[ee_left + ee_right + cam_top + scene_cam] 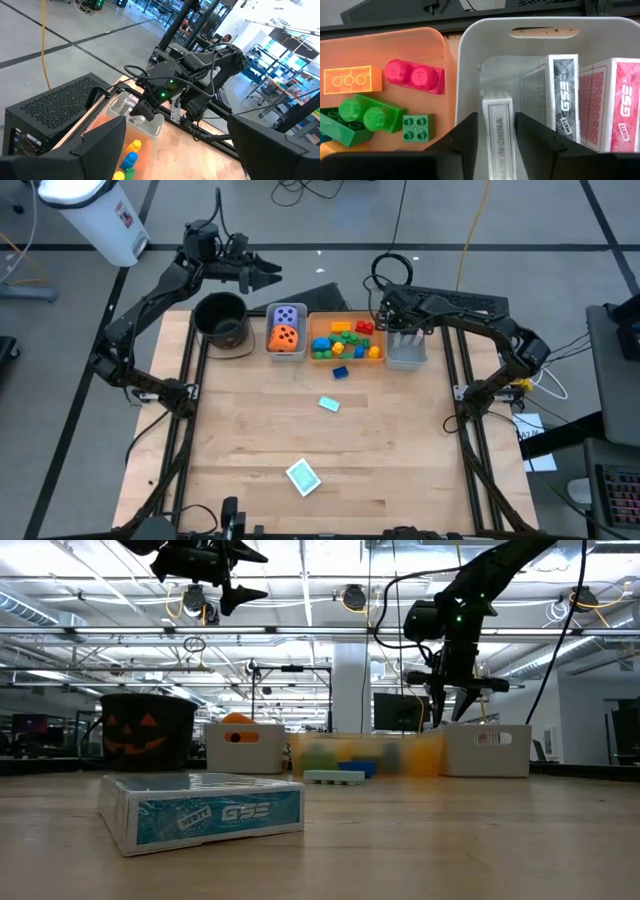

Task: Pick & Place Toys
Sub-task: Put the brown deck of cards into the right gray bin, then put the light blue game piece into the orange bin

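Right tool [495,132] hangs over the grey bin [470,60] at the desk's far edge, fingers slightly parted astride a white card box [496,125] standing inside, grip uncertain; left tool [262,273] wide open, raised beyond the black pot [222,318].

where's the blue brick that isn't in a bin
In the high view the loose blue brick lies on the table just in front of the orange bin, with the teal card nearest it.
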`<control>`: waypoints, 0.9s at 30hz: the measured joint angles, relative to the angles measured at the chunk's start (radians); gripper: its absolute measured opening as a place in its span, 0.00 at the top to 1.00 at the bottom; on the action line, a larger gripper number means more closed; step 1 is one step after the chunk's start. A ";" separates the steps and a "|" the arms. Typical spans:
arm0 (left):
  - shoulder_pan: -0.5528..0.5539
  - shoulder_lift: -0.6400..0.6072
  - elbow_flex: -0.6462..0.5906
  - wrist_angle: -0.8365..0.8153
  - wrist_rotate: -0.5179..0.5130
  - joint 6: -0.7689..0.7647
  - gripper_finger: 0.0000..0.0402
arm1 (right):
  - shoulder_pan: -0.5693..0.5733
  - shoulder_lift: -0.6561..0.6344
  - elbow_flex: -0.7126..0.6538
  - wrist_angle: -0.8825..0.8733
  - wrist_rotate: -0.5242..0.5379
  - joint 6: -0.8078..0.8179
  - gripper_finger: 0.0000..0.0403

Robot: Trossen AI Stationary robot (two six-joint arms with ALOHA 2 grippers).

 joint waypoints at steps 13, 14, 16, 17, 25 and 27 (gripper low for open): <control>0.000 0.000 0.000 0.000 0.000 0.001 0.12 | 0.000 0.000 0.000 0.038 -0.002 0.001 0.66; 0.000 0.000 0.000 0.000 0.000 0.001 0.12 | 0.000 0.000 0.000 0.045 -0.002 0.000 0.66; 0.000 0.000 0.000 0.000 0.000 0.003 0.12 | 0.000 0.000 0.005 0.044 -0.005 -0.010 0.66; 0.000 0.000 0.000 0.000 0.000 0.005 0.12 | 0.000 0.000 0.011 0.043 -0.006 -0.020 0.66; 0.000 0.000 0.000 -0.003 0.000 0.005 0.12 | 0.000 0.000 0.088 0.032 -0.006 -0.094 0.66; 0.000 0.000 0.000 -0.009 0.000 0.005 0.12 | 0.000 0.000 0.110 0.039 -0.009 -0.113 0.66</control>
